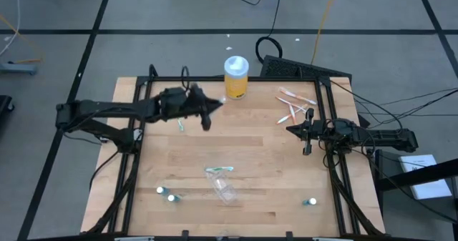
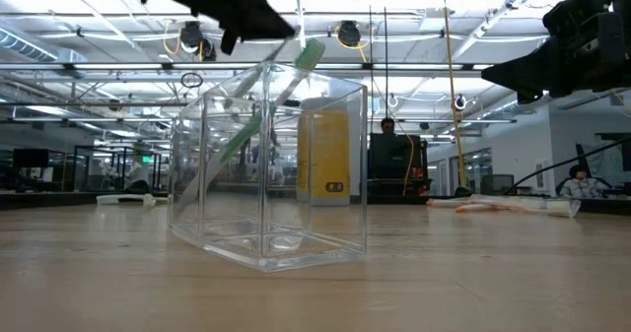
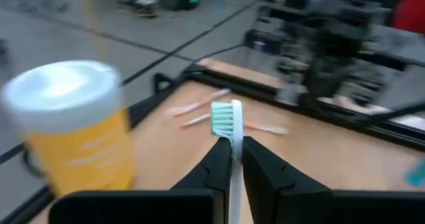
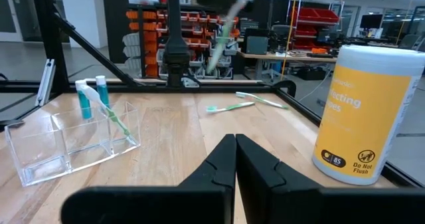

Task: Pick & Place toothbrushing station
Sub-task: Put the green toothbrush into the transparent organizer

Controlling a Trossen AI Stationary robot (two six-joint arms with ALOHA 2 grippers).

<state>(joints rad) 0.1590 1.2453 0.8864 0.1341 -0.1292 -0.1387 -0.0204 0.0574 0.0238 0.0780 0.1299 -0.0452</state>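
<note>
Holding a green-bristled toothbrush [image 3: 229, 141] pinched by its handle, the left end effector [image 1: 207, 116] hangs above the bench [image 1: 250, 155] near the back, just beside the yellow jar [image 1: 235, 76]. Gripping the handle leaves the head free, which should let the brush drop stem-first into a container. The station [image 1: 223, 187], a clear box with dividers, sits toward the front middle, well apart from that end effector, with one green brush [image 4: 114, 117] already leaning inside. The right end effector [image 1: 308, 132] waits at the right side, fingers closed on nothing. Bare wood lies between the held brush and the station, so the path looks open. More brushes [image 1: 295, 105] lie back right, two more green ones [image 4: 242, 102] behind the left arm, and small tubes [image 1: 166, 193] stand near the front edge.
</note>
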